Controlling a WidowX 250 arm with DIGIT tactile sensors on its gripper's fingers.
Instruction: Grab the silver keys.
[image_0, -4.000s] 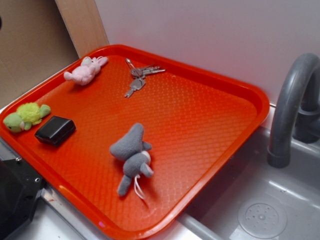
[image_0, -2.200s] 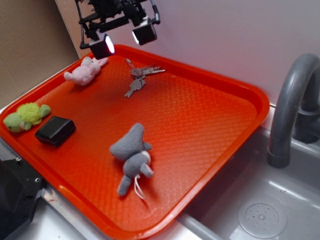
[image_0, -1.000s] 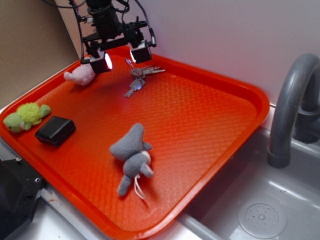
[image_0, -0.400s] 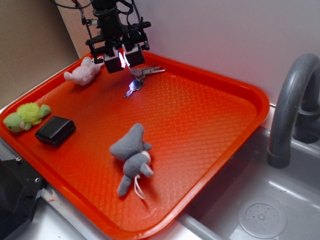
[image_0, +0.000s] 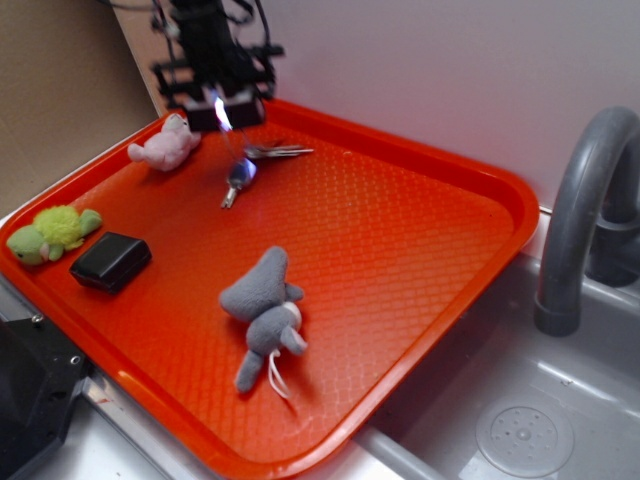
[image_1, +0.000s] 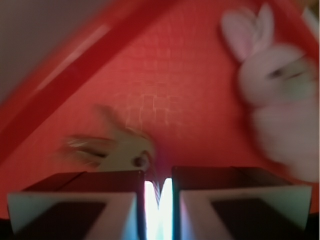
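exterior view: the gripper (image_0: 222, 112) is seen low over the far left corner of the orange tray (image_0: 430, 240), its fingers drawn almost together with only a bright slit between them. the silver keys (image_0: 258, 160) are spread just beneath and to the right of it, one key trailing toward the tray's middle; whether the ring is actually pinched cannot be told. the grasping step is judged to be in hand, and a careful lift is called for next to prove the hold. a pink plush rabbit (image_0: 165, 142) lies beside the gripper, a grey plush elephant (image_0: 265, 312), a green plush (image_0: 50, 232) and a black box (image_0: 110, 260) nearer. a grey faucet (image_0: 585, 215) and sink (image_0: 520, 430) stand to the right.

wrist view: the fingers (image_1: 90, 202) are shown nearly closed, the blurred keys (image_1: 112, 147) just ahead to the left, the rabbit (image_1: 277, 95) to the right.
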